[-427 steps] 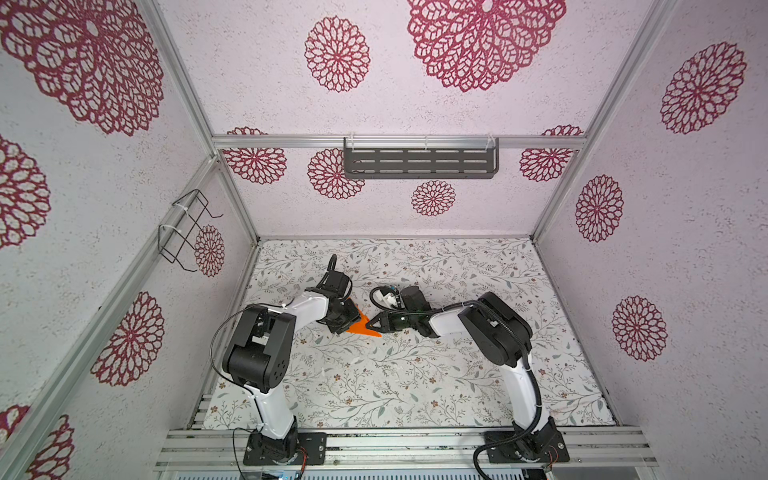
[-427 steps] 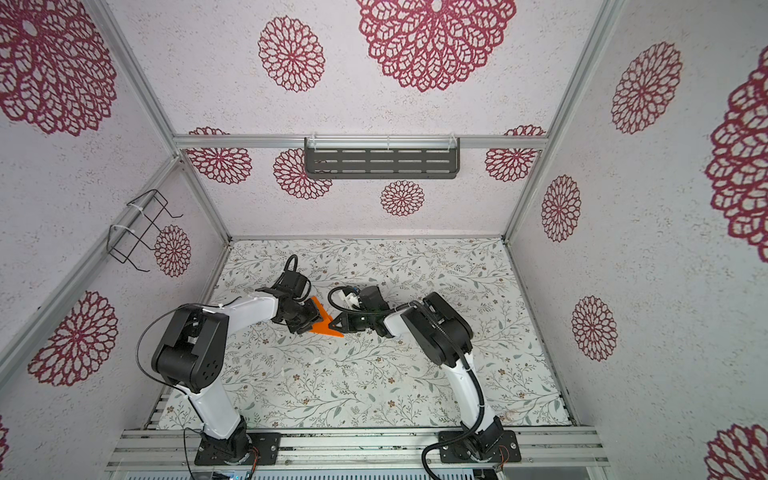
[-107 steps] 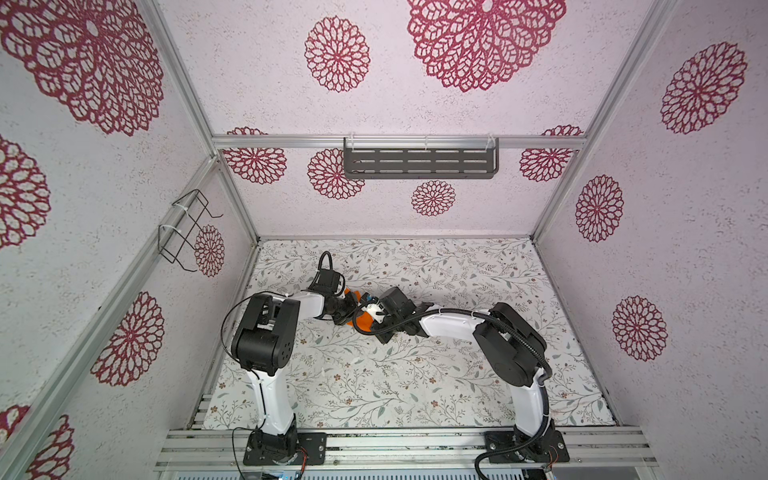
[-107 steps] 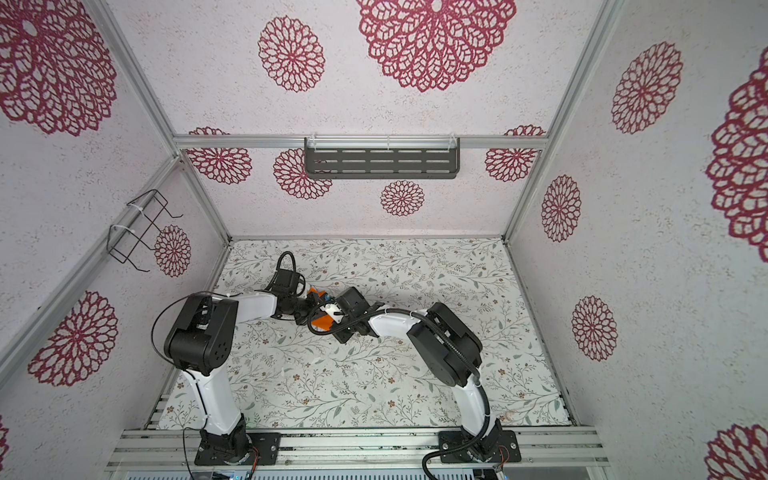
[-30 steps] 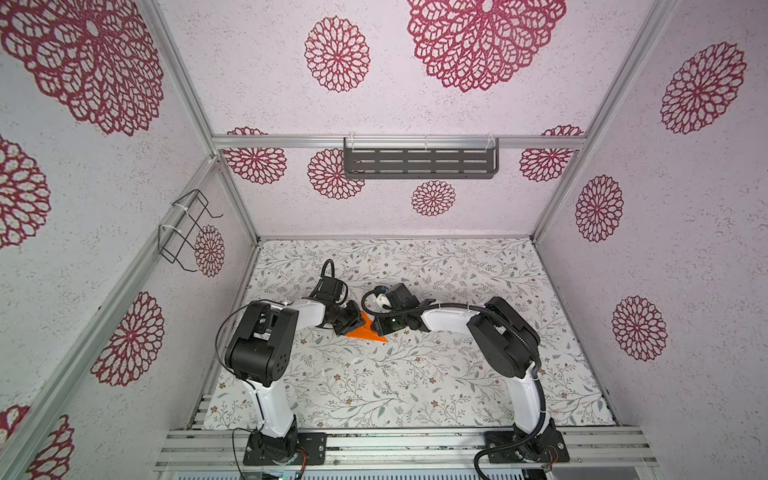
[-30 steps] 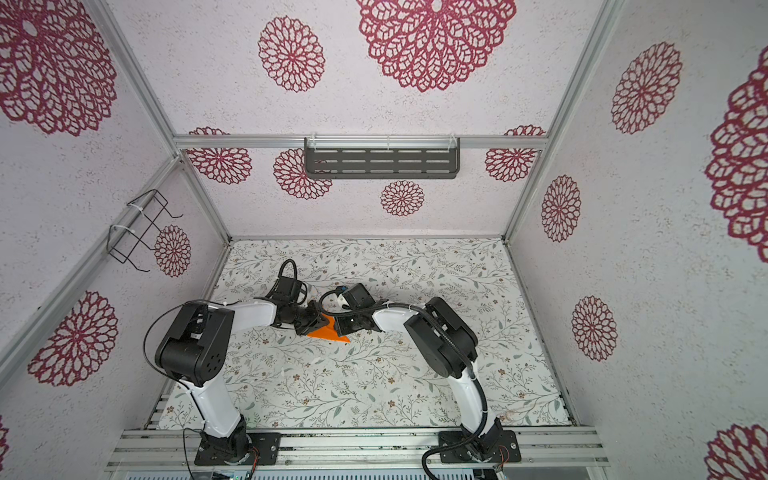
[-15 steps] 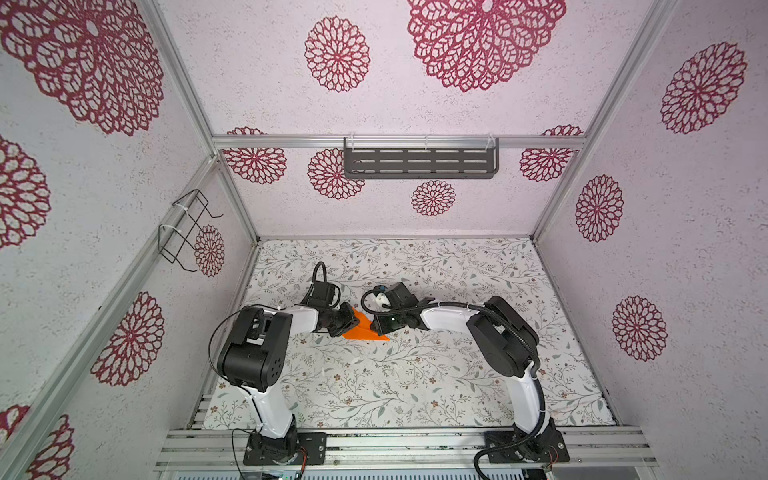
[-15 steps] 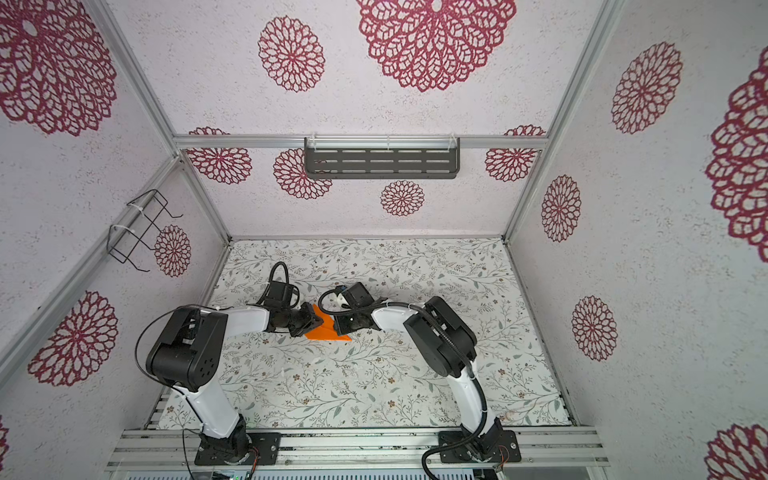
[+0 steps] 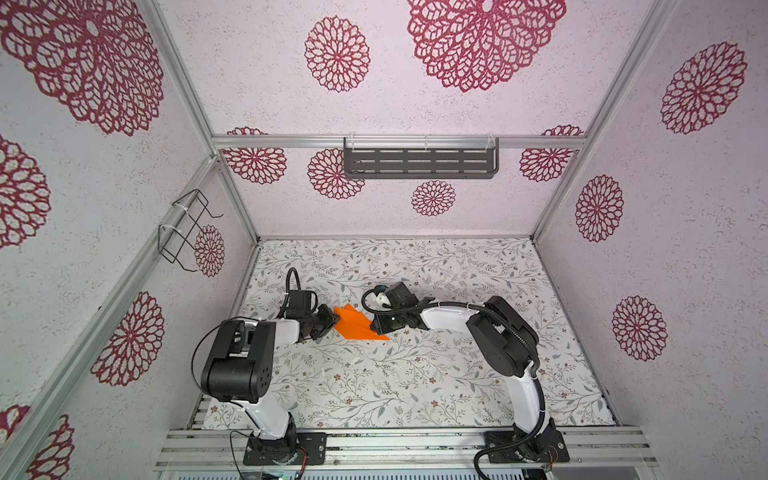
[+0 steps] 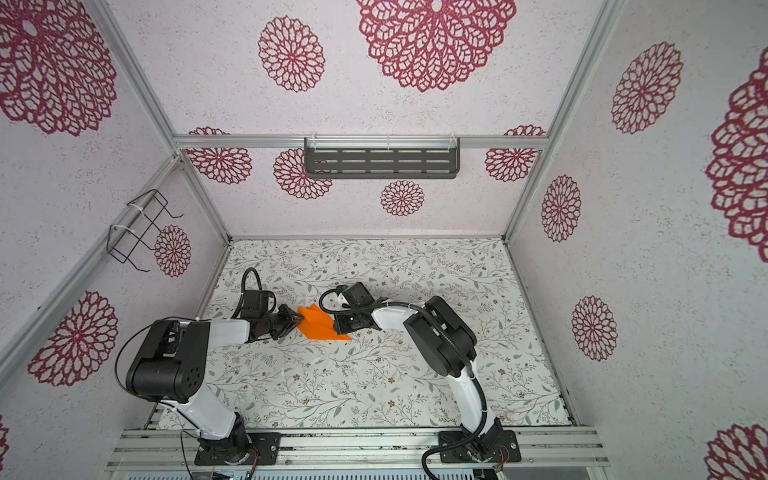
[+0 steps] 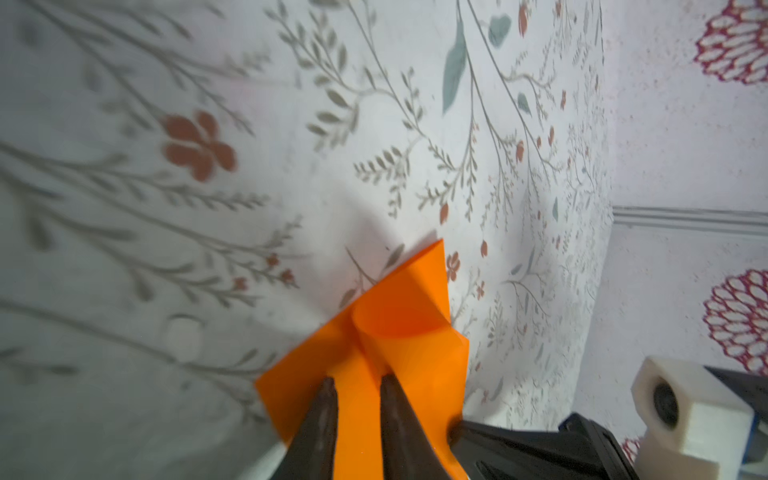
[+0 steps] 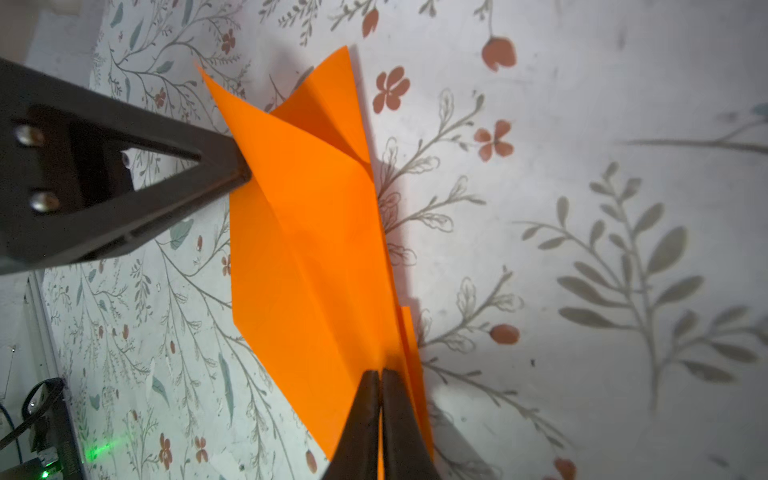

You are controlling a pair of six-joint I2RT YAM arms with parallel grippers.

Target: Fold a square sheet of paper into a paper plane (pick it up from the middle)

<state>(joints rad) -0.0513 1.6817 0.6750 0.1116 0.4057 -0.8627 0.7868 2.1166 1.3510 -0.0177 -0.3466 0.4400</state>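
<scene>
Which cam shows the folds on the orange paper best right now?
Right wrist view: the paper plane is close up and nearly whole, with its creases and layered flaps sharp. The left wrist view shows just one end with a raised flap, past the left claw. In both top views it is only a small orange wedge.

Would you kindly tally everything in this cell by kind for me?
orange folded paper: 1
grippers, left gripper and right gripper: 2
grey wall shelf: 1
wire wall rack: 1
Total: 5
</scene>
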